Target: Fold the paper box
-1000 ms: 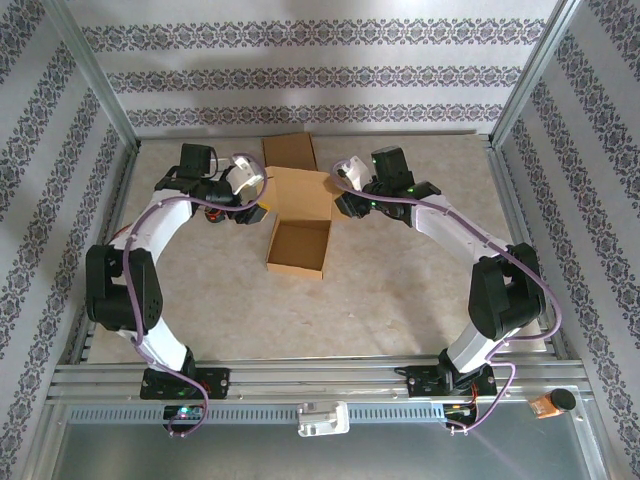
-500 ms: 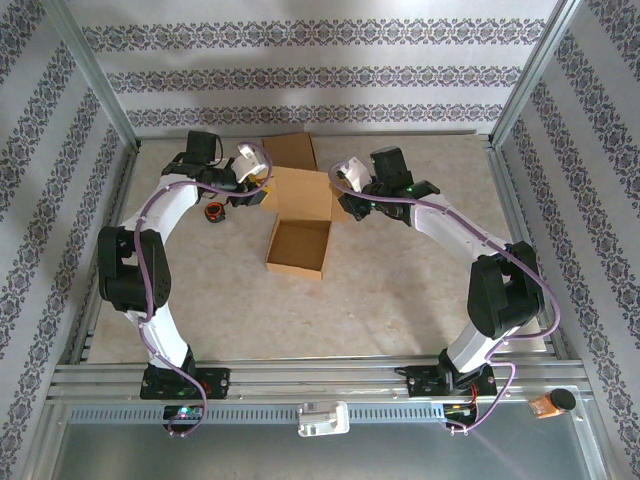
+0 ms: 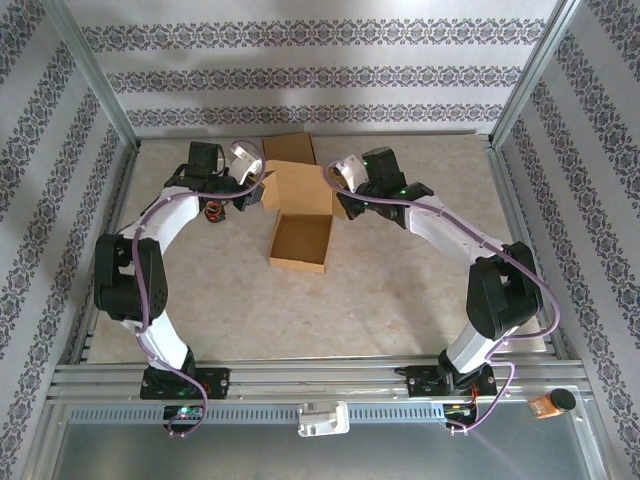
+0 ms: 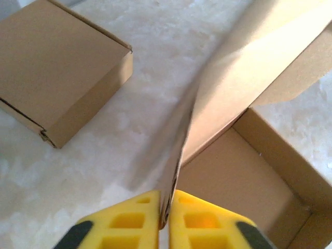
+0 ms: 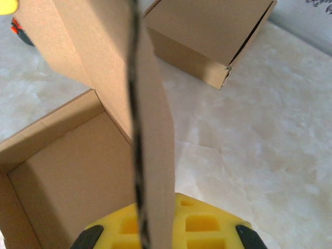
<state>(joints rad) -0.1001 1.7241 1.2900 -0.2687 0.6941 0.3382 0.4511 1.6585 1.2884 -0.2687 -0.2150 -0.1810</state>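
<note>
Paper box (image 3: 299,243), open at centre of table (image 3: 400,290), lid (image 3: 303,192) raised along its 12 o'clock edge; left gripper (image 4: 165,210) at 9 and right gripper (image 5: 155,220) at 3 o'clock each clamped a lid flap; uneven pulling seemed liable to tear or slip the card.

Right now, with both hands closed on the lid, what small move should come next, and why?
Probably swing the lid down over the open tray, moving both hands together. The left hand and right hand each pinch a side edge of the lid, which stands raised at the tray's far side, and nothing lies in the tray.
</note>
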